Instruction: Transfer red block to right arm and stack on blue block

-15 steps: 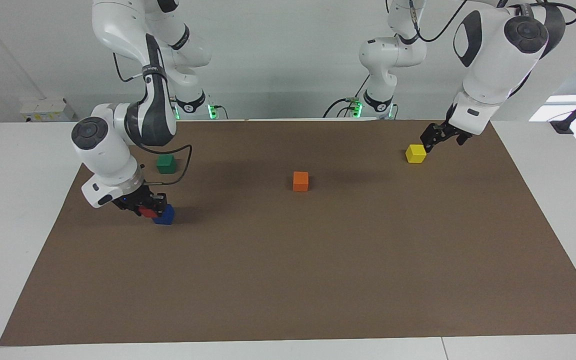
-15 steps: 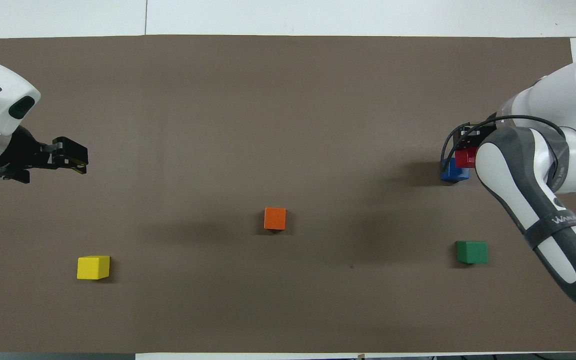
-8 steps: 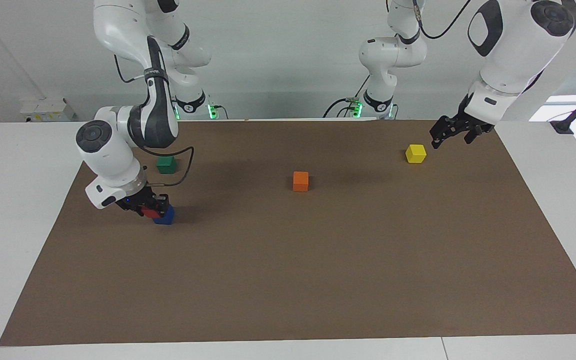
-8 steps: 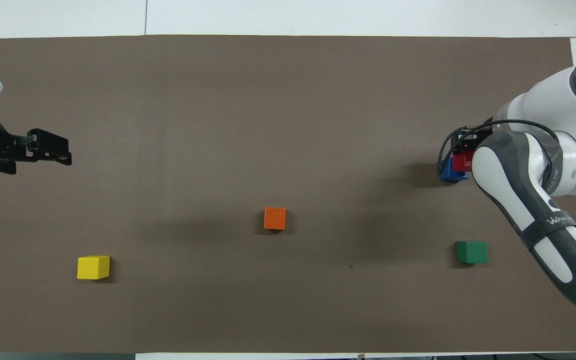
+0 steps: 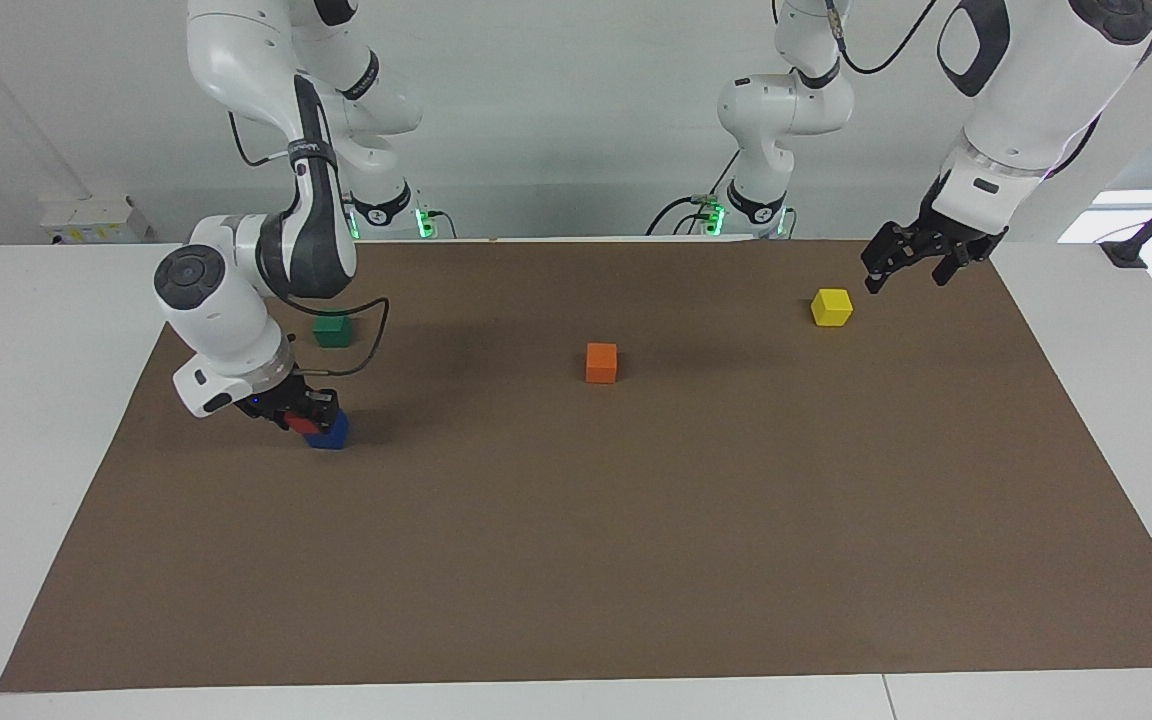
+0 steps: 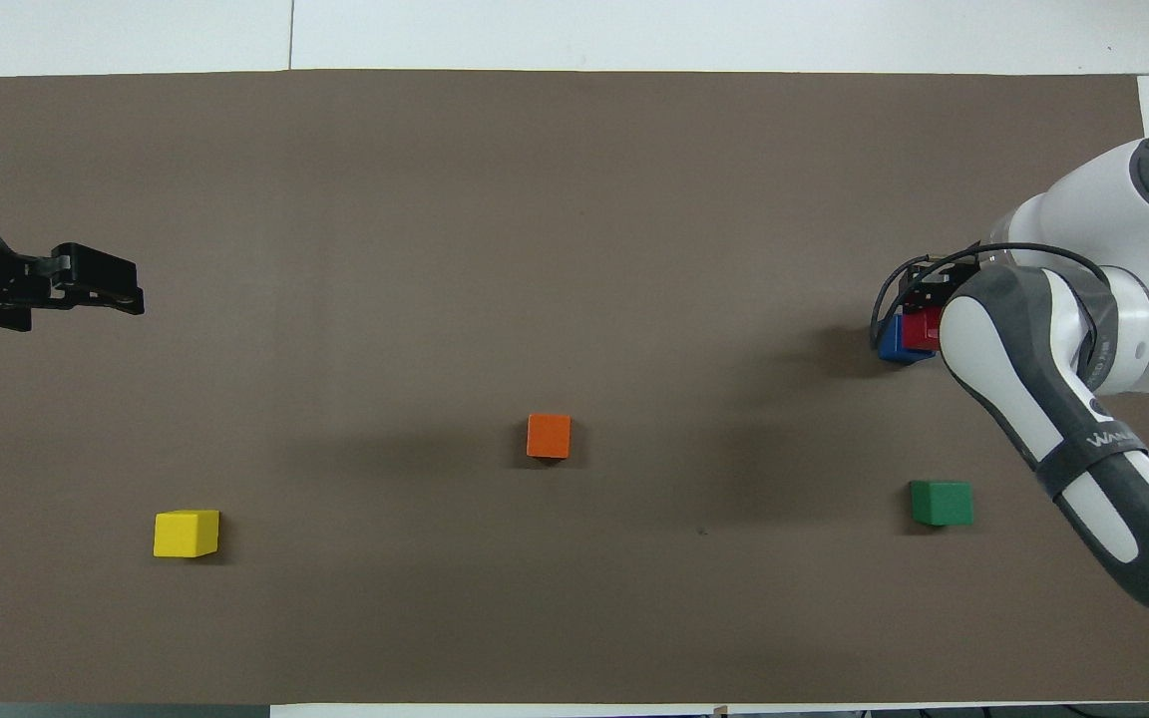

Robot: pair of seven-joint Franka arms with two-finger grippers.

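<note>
Red block (image 5: 302,424) sits pinched in the right gripper (image 5: 304,415), low over the blue block (image 5: 330,431) at the right arm's end of the brown mat (image 5: 576,560); whether it rests on the blue block cannot be told. Near them, closer to the robots, lies a green block (image 5: 332,331). An orange block (image 5: 601,362) lies mid-mat. The left gripper (image 5: 882,272) hangs with fingers spread above the mat near a yellow block (image 5: 831,307), holding nothing.
</note>
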